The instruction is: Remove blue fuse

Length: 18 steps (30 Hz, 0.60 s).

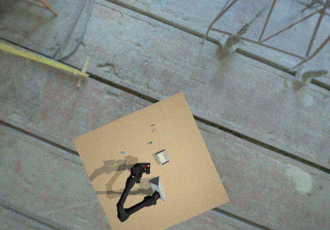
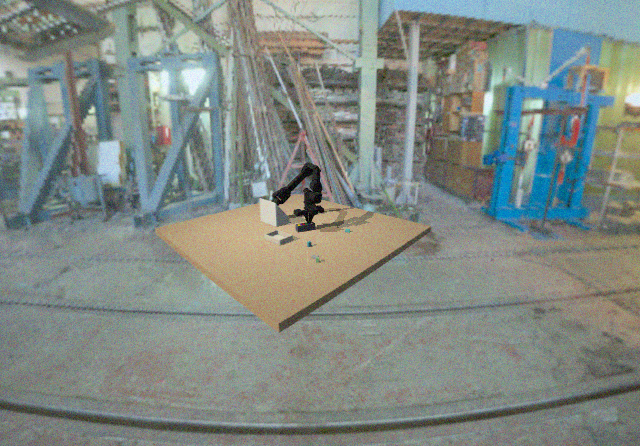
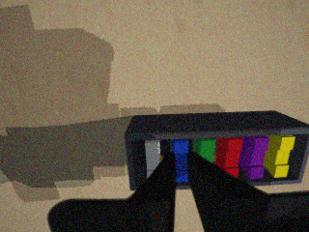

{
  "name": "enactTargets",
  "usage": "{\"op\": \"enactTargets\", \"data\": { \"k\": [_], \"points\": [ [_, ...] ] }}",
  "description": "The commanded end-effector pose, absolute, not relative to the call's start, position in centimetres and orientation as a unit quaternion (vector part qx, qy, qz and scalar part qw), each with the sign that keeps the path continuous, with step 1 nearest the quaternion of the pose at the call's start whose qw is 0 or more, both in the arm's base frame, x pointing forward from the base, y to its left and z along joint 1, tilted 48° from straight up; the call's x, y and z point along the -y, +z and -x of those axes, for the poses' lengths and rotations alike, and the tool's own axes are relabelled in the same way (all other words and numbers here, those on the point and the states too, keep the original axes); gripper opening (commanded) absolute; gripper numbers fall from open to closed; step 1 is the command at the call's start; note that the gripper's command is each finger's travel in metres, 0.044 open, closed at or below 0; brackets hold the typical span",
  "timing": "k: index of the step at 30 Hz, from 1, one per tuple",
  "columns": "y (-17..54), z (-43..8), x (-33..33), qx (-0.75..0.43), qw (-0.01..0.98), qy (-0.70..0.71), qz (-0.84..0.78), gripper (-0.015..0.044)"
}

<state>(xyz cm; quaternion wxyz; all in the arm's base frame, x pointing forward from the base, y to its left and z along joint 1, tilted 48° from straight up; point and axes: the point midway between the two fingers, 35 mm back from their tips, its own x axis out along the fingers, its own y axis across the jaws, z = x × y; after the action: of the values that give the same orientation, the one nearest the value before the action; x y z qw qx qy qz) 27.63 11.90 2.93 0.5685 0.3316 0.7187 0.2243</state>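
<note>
Clamped on the blue one, and the lift is what's left.

Biggest first: we've got the square tan board [image 1: 183, 168], with the black jointed arm [image 1: 128, 193] bent over the dark fuse block [image 3: 217, 127]. The shallow grey tray with the pale floor [image 1: 162, 157] sits apart from the block – that's the drop spot. Our black two-finger gripper [image 3: 181, 161] is pinched narrow on the small blue fuse [image 3: 181, 147], which sits upright in its slot, second from the left, between the white fuse [image 3: 153, 155] and green fuse [image 3: 206, 149]. The fuse stands dead ahead between the fingertips, so we reckon the pull has to go straight along its length – neighbours are close either side. Only the wrist view shows the slot order; only the top view shows the tray.
</note>
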Motion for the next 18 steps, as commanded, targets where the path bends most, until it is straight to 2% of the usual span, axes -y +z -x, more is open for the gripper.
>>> {"op": "enactTargets", "data": {
  "k": [1, 18],
  "points": [
    [2.94, -27.64, -11.90, -0.719, 0.569, 0.224, -0.331, 0.0000],
    [3.38, -27.78, -11.38, -0.719, 0.569, 0.224, -0.332, 0.0000]
  ]
}}
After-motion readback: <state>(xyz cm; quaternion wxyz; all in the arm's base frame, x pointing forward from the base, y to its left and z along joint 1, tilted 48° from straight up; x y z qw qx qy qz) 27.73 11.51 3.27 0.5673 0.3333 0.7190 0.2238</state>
